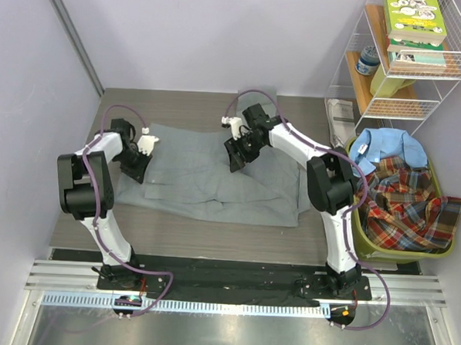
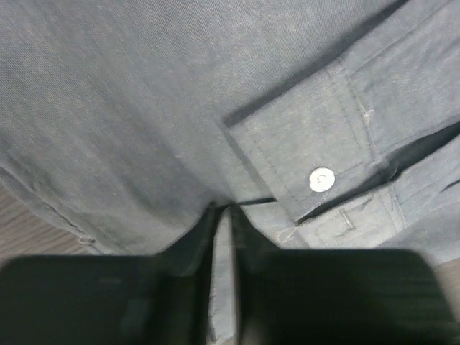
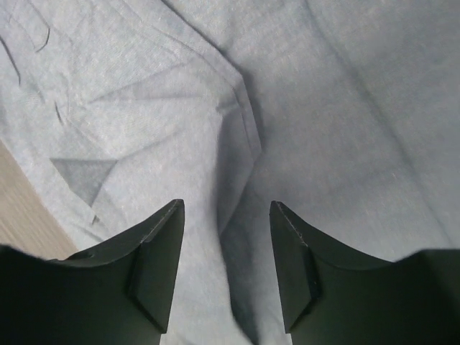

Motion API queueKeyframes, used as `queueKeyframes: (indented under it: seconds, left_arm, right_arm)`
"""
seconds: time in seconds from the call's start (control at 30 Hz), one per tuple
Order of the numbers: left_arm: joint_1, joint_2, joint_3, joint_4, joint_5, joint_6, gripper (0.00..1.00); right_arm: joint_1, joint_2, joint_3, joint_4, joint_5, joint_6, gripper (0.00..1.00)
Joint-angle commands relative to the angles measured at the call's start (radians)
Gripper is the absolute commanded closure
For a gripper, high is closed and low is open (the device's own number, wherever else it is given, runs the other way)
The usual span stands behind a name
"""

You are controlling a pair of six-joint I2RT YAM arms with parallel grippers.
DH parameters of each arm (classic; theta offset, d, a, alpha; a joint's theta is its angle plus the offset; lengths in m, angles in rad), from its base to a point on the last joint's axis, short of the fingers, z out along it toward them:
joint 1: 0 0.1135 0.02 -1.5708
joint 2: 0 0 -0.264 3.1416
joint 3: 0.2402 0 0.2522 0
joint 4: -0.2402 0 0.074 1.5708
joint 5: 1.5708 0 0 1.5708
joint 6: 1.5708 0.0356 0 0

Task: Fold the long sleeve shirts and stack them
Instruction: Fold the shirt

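On the dark wood-grain table [image 1: 187, 108] lies the grey shirt [image 1: 207, 185], spread out flat.

One shirt [image 1: 214, 183] flat on table [image 1: 187, 108]; other shirts [image 1: 399, 197] in basket [image 1: 385, 254] at its right.

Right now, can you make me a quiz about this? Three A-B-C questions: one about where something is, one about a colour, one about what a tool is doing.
1. Where is the plaid shirt? A on the floor; B in the green bin; C on a chair.
2. What colour is the spread-out shirt on the table? A grey; B yellow; C pink.
3. How is the right tool? A shut tight; B gripping a cup; C open above the spread-out shirt.
Answers: 1 B, it drapes over the bin's rim. 2 A, the top view shows grey cloth. 3 C, its wrist view shows its jaws wide apart.
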State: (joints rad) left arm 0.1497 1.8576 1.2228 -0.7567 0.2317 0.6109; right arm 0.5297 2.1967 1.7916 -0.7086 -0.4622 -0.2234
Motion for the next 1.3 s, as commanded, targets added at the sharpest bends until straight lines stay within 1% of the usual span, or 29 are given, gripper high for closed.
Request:
queueKeyframes:
  seconds: [0.0, 0.03, 0.13, 0.17, 0.23, 0.33, 0.4, 0.5, 0.6, 0.63, 0.7, 0.73, 0.8, 0.83, 0.9, 0.93, 0.97, 1.0, 1.03, 1.07, 1.1, 1.13, 1.17, 1.2, 1.23, 1.27]
  left_arm:
    - [-0.006, 0.016, 0.012, 0.065, -0.011, -0.046, 0.73]
    - [-0.006, -0.03, 0.003, 0.065, -0.006, -0.043, 0.6]
    - [-0.022, -0.087, 0.01, 0.024, 0.008, -0.028, 0.29]
    - [-0.028, -0.101, 0.021, 0.008, 0.003, -0.02, 0.27]
    - [-0.044, -0.098, 0.047, -0.022, -0.008, -0.011, 0.25]
    - [-0.067, -0.048, 0.075, -0.03, -0.035, -0.007, 0.25]
    - [-0.076, 0.024, 0.089, -0.042, -0.06, -0.008, 0.27]
    - [-0.081, 0.093, 0.095, -0.069, -0.084, -0.005, 0.33]
    - [-0.081, 0.089, 0.032, -0.064, -0.097, 0.015, 0.4]
    - [-0.081, 0.08, -0.015, -0.066, -0.098, 0.019, 0.42]
    - [-0.082, 0.054, -0.066, -0.075, -0.101, 0.035, 0.44]
    - [-0.082, 0.014, -0.122, -0.076, -0.101, 0.041, 0.44]
    - [-0.081, -0.027, -0.202, -0.096, -0.097, 0.062, 0.45]
    - [-0.081, -0.078, -0.225, -0.107, -0.095, 0.067, 0.45]
    - [-0.081, -0.13, -0.268, -0.148, -0.066, 0.075, 0.45]
    - [-0.081, -0.182, -0.272, -0.158, -0.054, 0.087, 0.41]
    - [-0.081, -0.213, -0.27, -0.164, -0.045, 0.087, 0.38]
    - [-0.079, -0.236, -0.243, -0.167, -0.026, 0.089, 0.34]
    - [-0.067, -0.253, -0.215, -0.19, 0.006, 0.099, 0.27]
    - [-0.058, -0.273, -0.182, -0.208, 0.033, 0.099, 0.23]
    - [-0.049, -0.276, -0.104, -0.219, 0.061, 0.096, 0.2]
    - [-0.027, -0.275, -0.059, -0.257, 0.146, 0.105, 0.12]
    - [-0.012, -0.27, -0.011, -0.268, 0.188, 0.105, 0.05]
    - [0.002, -0.27, 0.079, -0.274, 0.249, 0.104, 0.0]
    - [0.039, -0.274, 0.122, -0.277, 0.361, 0.098, 0.0]
    - [0.057, -0.279, 0.159, -0.251, 0.424, 0.066, 0.0]
  right_arm:
    - [-0.017, -0.162, 0.025, -0.058, 0.019, -0.014, 0.44]
    - [-0.028, -0.178, 0.014, -0.09, 0.02, -0.024, 0.44]
    - [-0.043, -0.242, -0.073, -0.115, 0.025, -0.036, 0.45]
    - [-0.051, -0.255, -0.125, -0.118, 0.036, -0.043, 0.47]
    - [-0.057, -0.259, -0.167, -0.12, 0.045, -0.048, 0.47]
    - [-0.063, -0.216, -0.215, -0.118, 0.069, -0.059, 0.5]
    - [-0.069, -0.189, -0.238, -0.108, 0.089, -0.07, 0.52]
    - [-0.074, -0.14, -0.256, -0.092, 0.112, -0.079, 0.54]
    - [-0.074, -0.121, -0.287, -0.089, 0.119, -0.097, 0.55]
    - [-0.076, -0.12, -0.296, -0.088, 0.122, -0.102, 0.55]
    - [-0.074, -0.135, -0.339, -0.088, 0.114, -0.11, 0.57]
    - [-0.071, -0.144, -0.356, -0.092, 0.094, -0.119, 0.57]
    - [-0.06, -0.192, -0.418, -0.106, 0.083, -0.132, 0.58]
    - [-0.047, -0.21, -0.438, -0.114, 0.071, -0.149, 0.58]
    - [-0.042, -0.279, -0.472, -0.124, 0.045, -0.156, 0.57]
    - [-0.042, -0.299, -0.469, -0.153, 0.03, -0.153, 0.57]
    - [-0.046, -0.317, -0.437, -0.175, -0.021, -0.154, 0.54]
    - [-0.05, -0.351, -0.419, -0.19, -0.038, -0.146, 0.53]
    - [-0.053, -0.367, -0.397, -0.196, -0.047, -0.134, 0.52]
    - [-0.071, -0.377, -0.346, -0.196, -0.065, -0.117, 0.5]
    - [-0.083, -0.385, -0.315, -0.196, -0.075, -0.11, 0.49]
    - [-0.098, -0.387, -0.284, -0.187, -0.078, -0.096, 0.45]
    - [-0.115, -0.381, -0.22, -0.178, -0.079, -0.085, 0.44]
    - [-0.155, -0.373, -0.192, -0.152, -0.081, -0.064, 0.44]
    - [-0.175, -0.356, -0.163, -0.134, -0.079, -0.05, 0.44]
    - [-0.194, -0.347, -0.105, -0.121, -0.078, -0.041, 0.43]
